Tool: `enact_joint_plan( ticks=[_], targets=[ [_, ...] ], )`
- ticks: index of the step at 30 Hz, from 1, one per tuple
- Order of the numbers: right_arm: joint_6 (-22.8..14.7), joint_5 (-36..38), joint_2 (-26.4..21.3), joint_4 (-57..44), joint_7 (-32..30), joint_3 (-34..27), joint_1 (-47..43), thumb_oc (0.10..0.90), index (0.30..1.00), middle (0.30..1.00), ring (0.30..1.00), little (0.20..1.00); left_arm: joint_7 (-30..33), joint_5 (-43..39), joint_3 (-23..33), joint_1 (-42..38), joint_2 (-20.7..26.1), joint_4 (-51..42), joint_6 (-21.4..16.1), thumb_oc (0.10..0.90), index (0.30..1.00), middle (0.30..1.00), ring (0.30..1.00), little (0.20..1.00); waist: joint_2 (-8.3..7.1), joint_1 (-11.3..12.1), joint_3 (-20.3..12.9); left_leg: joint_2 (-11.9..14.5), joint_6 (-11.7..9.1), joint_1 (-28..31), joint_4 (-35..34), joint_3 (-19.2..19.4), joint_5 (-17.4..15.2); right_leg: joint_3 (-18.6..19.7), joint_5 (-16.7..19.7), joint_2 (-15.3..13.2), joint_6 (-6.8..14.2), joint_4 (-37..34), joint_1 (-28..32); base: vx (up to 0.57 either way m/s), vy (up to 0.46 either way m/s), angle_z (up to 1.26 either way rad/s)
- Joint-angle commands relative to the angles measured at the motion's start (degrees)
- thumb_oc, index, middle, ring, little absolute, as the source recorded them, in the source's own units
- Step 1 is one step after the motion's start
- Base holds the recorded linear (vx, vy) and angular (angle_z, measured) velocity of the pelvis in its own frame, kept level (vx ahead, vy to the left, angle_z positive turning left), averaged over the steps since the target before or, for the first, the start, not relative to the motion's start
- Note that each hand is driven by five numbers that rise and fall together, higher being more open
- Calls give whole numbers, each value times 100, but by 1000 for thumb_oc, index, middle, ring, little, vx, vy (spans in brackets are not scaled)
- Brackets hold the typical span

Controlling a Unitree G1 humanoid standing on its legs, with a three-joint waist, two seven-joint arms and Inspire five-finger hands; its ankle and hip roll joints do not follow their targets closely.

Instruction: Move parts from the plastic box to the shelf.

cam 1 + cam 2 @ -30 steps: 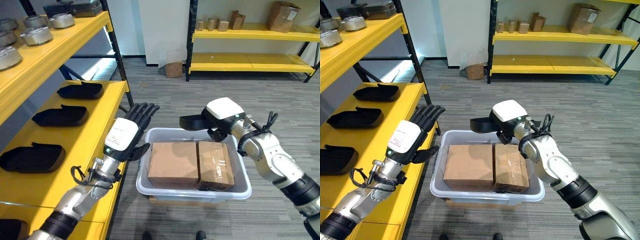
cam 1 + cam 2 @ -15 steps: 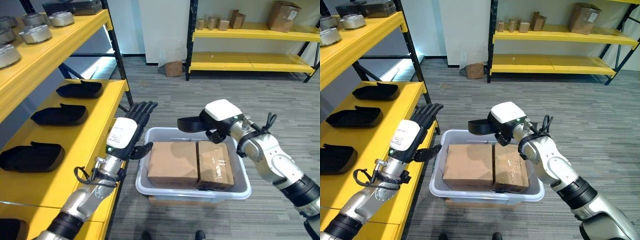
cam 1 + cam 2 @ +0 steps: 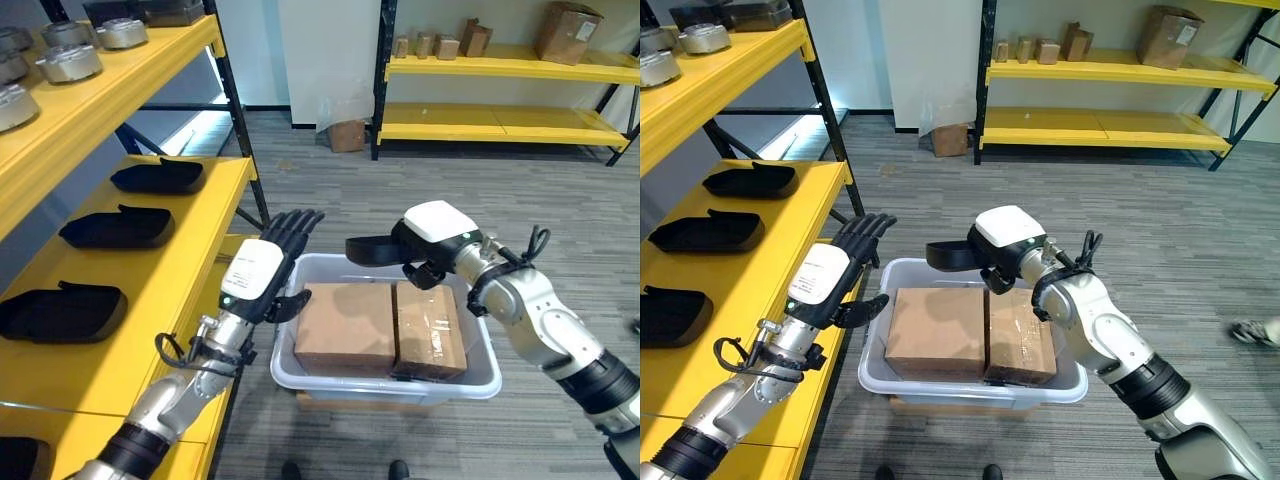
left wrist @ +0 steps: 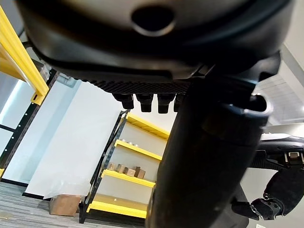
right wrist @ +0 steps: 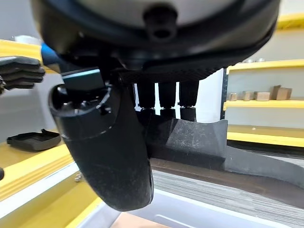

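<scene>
While right hand grips black part (above plastic box), left hand open.

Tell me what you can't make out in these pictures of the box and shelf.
- Plastic box floor, eye views: hidden by two cardboard boxes.
- Black part in the right hand: its far end is hidden behind the hand.
- Top-shelf metal parts: cut off by the picture edge.
- Left hand: open, holding nothing.

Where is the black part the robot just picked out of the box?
The black part is pinched in the right hand, held above the plastic box's far rim, near the open left hand.
</scene>
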Motion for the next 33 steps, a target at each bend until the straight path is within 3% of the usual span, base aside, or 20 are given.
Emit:
enact_joint_plan(
  ticks=[1,15,28,33],
  targets=[
    [-29,-4,-36,-698,-518,-190,-794,400,300,300,300,300,330,-188,35,-757,77,-336,-115,900,1000,1000,1000,1000,-208,51,-359,320,-200,384,-18,70,-592,197,-472,-72,174,228,35,0,0,0],
    [-150,192,236,-765,-543,21,-975,400,300,300,300,300,355,-206,-259,-913,8,-280,-22,900,1000,1000,1000,1000,-202,40,-357,354,-212,389,-22,82,-581,239,-469,-47,165,209,22,2,0,0],
    [-752,137,522,-96,-1045,440,-1058,400,300,300,300,300,242,-341,-670,-1196,-23,-207,153,900,1000,1000,1000,1000,-200,82,-347,383,-198,374,-23,47,-533,238,-448,-25,146,202,5,-3,-1,0],
    [-1015,173,635,167,-1257,580,-1011,400,300,300,300,300,340,-255,-765,-1269,-77,-118,399,900,1000,1000,1000,1000,-191,101,-329,400,-196,375,-23,19,-527,223,-471,-16,132,221,4,0,0,0]
  ],
)
